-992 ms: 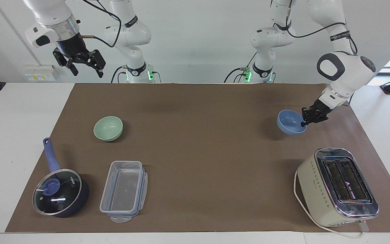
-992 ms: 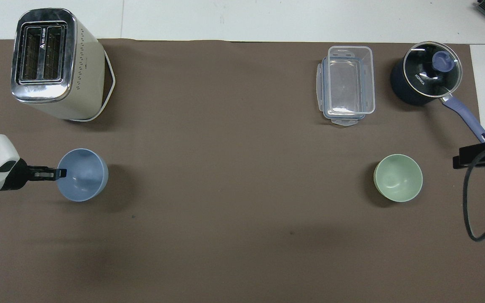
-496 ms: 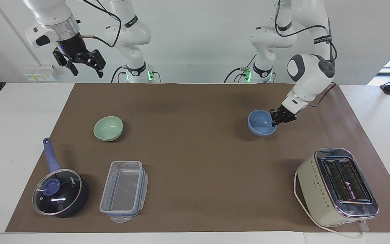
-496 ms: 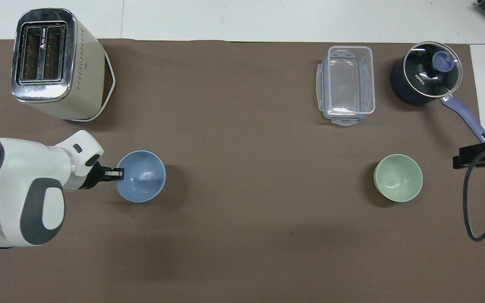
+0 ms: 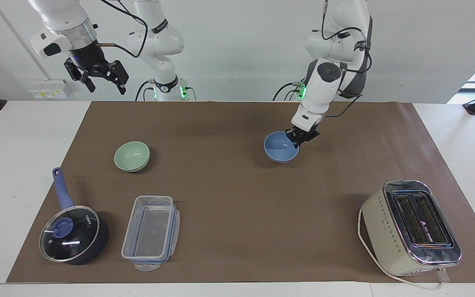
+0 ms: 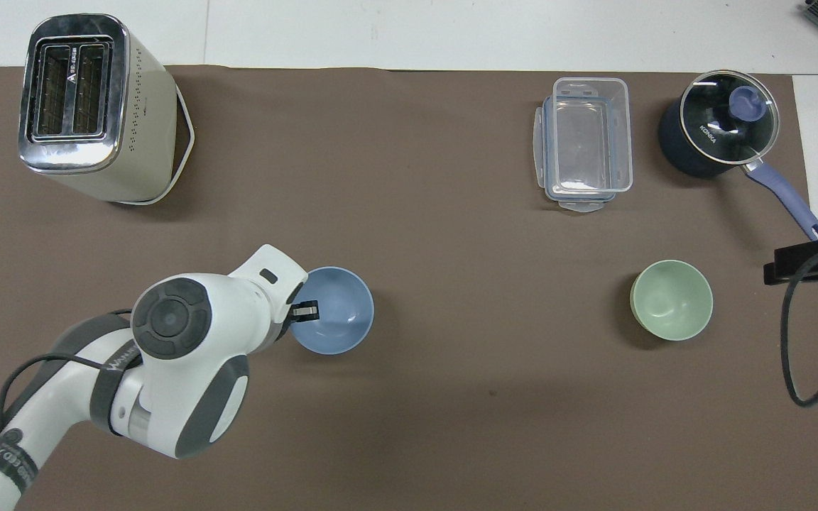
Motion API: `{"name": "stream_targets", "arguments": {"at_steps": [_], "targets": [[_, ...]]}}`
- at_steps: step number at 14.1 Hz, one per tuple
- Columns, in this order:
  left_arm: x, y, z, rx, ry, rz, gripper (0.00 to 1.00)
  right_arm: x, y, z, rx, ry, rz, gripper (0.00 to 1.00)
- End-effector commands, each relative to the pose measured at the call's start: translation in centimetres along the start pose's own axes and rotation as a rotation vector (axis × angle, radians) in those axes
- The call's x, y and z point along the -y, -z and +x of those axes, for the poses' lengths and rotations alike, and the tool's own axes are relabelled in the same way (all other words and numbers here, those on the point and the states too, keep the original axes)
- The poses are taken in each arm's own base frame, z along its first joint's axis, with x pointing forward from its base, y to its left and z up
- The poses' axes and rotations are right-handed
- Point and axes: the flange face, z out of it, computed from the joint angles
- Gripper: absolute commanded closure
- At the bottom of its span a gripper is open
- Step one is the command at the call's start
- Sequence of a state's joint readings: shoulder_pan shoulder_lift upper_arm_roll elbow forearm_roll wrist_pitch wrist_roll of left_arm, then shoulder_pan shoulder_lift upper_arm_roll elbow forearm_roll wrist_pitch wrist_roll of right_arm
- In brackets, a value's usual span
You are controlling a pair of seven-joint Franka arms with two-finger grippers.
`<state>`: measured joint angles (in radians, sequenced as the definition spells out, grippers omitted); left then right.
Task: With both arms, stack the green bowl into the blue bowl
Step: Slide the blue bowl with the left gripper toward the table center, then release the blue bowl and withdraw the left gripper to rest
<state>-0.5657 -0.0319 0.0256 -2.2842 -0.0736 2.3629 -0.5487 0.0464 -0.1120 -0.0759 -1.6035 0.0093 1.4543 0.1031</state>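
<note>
At the blue bowl's (image 5: 281, 147) rim, the left gripper (image 5: 301, 137) pinches the wall, fingers clamped, bowl near the surface's (image 5: 237, 231) middle. Next: set it down. Raised at its own end, the right gripper (image 5: 97, 76) waits, fingers wide, to fetch the green bowl (image 5: 132, 156). Saucepan (image 5: 74, 233), container (image 5: 151, 232) and toaster (image 5: 411, 227) stand clear.

mint-green bowl (image 5: 132, 156), periwinkle-blue bowl (image 5: 279, 149), brown mat (image 5: 237, 198)

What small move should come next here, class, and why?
Probably set the blue bowl down mid-mat. The left gripper pinches its rim, and the green bowl sits untouched toward the right arm's end, below the raised, open right gripper.
</note>
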Motion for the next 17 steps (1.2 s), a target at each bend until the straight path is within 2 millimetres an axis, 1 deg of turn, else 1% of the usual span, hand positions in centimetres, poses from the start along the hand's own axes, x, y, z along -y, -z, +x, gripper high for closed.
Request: {"name": "stream_targets", "arguments": {"at_steps": [1,3,5,6,7,9,10,11,12,13,14,15,16,17], "targets": [[-3.7,-3.5,-0.7,-0.05,0.006,-0.016,1.0,-0.2,0.4,-0.4,-0.001,0.015,0.018,0.0],[-3.3,-3.9,-1.3,-0.039,-0.015,-0.007,1.0,-0.2,0.3,-0.4,0.001,0.014,0.017,0.0],[-3.0,-3.9,-1.2,-0.037,-0.055,-0.004,0.99,-0.2,0.4,-0.4,-0.001,0.014,0.018,0.0],[-3.1,-3.9,-1.2,-0.039,-0.055,-0.005,0.81,-0.2,0.4,-0.4,-0.001,0.014,0.018,0.0],[-3.0,-4.0,-1.2,-0.036,-0.055,-0.004,0.53,-0.2,0.4,-0.4,-0.001,0.015,0.018,0.0],[-3.0,-3.8,-0.8,-0.038,-0.055,-0.004,0.26,-0.2,0.4,-0.4,-0.001,0.014,0.018,0.0],[-3.0,-3.6,-0.6,-0.041,-0.065,-0.005,0.03,-0.2,0.4,-0.4,-0.001,0.014,0.018,0.0],[-3.0,-3.0,-0.4,-0.043,-0.096,-0.007,0.0,-0.2,0.4,-0.4,-0.001,0.014,0.018,0.0],[-2.7,-2.3,-0.3,-0.029,-0.127,0.003,0.0,-0.2,0.4,-0.4,-0.001,0.014,0.018,0.0],[-2.0,-1.2,0.0,-0.006,-0.152,0.017,0.0,-0.2,0.4,-0.4,-0.001,0.015,0.018,0.0],[-0.3,0.8,0.8,-0.001,-0.172,0.026,0.0,-0.2,0.4,-0.4,-0.001,0.014,0.018,0.0],[1.0,2.6,1.5,-0.006,-0.192,0.024,0.0,-0.2,0.4,-0.4,-0.001,0.015,0.018,0.0],[2.0,4.9,1.8,-0.013,-0.192,0.019,0.0,-0.2,0.4,-0.4,-0.001,0.015,0.018,0.0],[3.8,6.8,2.0,0.004,-0.19,0.034,0.0,-0.2,0.4,-0.4,-0.001,0.015,0.018,0.0]]}}
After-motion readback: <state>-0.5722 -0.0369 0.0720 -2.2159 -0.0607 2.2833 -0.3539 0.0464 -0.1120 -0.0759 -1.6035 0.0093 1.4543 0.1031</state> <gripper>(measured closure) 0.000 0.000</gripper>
